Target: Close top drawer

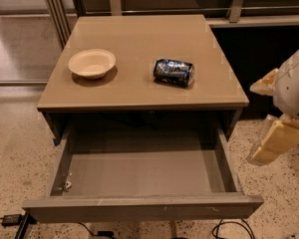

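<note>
Camera view: grey-brown table fills centre frame. The top drawer is under its top and pulled far out toward 6 o'clock, with the grey tray exposed. The front panel runs across the bottom of frame. Its long axis runs 9 to 3 and its face points to 6. Slide travel is 6 to 12.

The gripper is at 3 o'clock, beside the drawer's right wall and off it. It's released, nothing held.

Pale bowl sits on the tabletop at 10 o'clock. A dented dark can lies on its side at 1 o'clock. There's a small pale scrap in the tray's 8 o'clock corner.

Step, my read: approach only, no contact yet and the close not started. Next move needs the gripper brought round to 6, in front of the panel, near its middle. Then a straight push toward 12. An off-centre push could rack the drawer in its slides.
</note>
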Available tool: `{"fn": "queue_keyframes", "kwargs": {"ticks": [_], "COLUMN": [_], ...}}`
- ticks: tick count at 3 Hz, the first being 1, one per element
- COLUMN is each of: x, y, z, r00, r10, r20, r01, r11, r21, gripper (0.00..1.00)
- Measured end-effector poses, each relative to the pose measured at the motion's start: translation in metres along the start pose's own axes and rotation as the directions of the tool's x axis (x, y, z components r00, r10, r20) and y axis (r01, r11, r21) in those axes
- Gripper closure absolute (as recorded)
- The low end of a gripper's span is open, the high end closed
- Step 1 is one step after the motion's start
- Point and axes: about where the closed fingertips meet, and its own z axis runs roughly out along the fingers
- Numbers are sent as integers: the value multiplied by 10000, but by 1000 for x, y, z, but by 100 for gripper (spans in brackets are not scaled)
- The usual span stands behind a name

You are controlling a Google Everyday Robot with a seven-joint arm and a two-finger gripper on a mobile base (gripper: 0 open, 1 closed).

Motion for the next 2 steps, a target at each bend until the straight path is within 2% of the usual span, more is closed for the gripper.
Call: {"fn": "queue_keyframes", "kwargs": {"ticks": [2], "x": [7], "y": [40], "z": [37], "r00": [9984], "r10": [-337], "r20": [458], "r01": [360], "r11": [9981], "r21": [-492], "gripper": [65]}}
